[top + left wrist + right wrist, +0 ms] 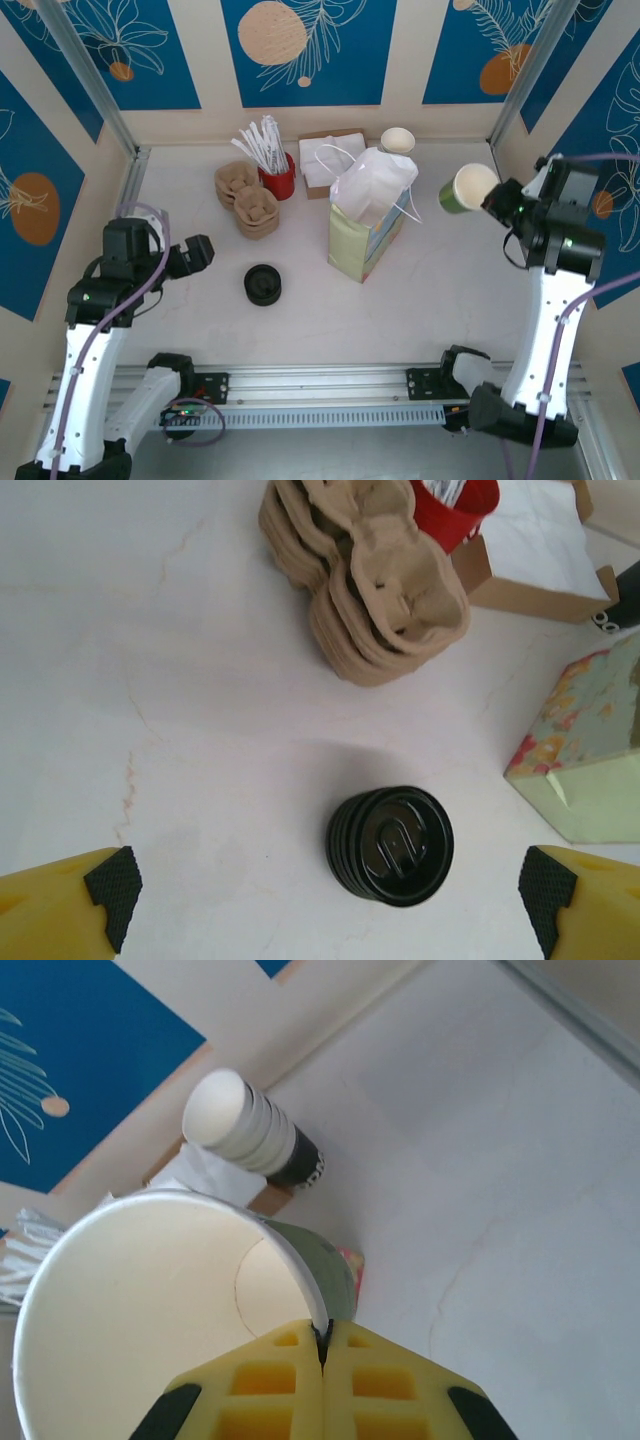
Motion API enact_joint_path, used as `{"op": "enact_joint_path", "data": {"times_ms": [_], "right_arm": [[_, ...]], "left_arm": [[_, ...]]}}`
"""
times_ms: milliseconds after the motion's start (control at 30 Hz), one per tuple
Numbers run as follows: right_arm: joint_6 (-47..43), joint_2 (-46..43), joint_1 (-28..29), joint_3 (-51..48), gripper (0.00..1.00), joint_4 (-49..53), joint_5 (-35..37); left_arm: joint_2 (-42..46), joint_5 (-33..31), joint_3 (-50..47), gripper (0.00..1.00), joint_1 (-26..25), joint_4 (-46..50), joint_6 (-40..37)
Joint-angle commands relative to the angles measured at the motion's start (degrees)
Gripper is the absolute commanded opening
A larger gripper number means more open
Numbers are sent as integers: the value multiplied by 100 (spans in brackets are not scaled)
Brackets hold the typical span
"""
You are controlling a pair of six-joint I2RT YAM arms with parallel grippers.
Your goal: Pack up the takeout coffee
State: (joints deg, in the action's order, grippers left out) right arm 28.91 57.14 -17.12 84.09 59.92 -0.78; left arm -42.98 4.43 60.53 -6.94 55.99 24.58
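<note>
My right tool [322, 1345] pinches the rim of a cup [150, 1300] with no lid. My left tool [328, 895] hangs wide apart over the black lids [392, 845]. The lid and the bag [365, 235] are left to do.

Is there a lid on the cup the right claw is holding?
No, the paper cup pinched at its rim by the right claw is open, its bare cream inside showing.

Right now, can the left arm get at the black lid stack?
Probably yes. The left gripper is open, and the lid stack sits on bare table just ahead of it, between its fingertips in the wrist view. The cup carriers and paper bag stand apart from the stack.
</note>
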Motion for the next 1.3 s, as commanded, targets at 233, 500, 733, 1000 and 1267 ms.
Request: {"op": "enact_joint_path", "data": {"times_ms": [233, 500, 733, 1000, 1267], "right_arm": [[33, -1489, 351, -1917, 3, 254, -723], [413, -2142, 1396, -2951, 2, 412, -588], [1231, -2331, 3089, -3403, 0, 197, 246], [2569, -2256, 5815, -4139, 0, -644, 1616], [3226, -1379, 7975, -4196, 0, -1431, 3026]], "left_arm": [[540, 689, -1261, 96, -94, -517, 674], [882, 674, -1751, 95, -280, -601, 1018], [795, 478, -1996, 94, -689, -867, 1255], [243, -44, -2027, 91, -1578, -1143, 1421], [-335, -310, -2166, 91, -2043, -1570, 1602]]}}
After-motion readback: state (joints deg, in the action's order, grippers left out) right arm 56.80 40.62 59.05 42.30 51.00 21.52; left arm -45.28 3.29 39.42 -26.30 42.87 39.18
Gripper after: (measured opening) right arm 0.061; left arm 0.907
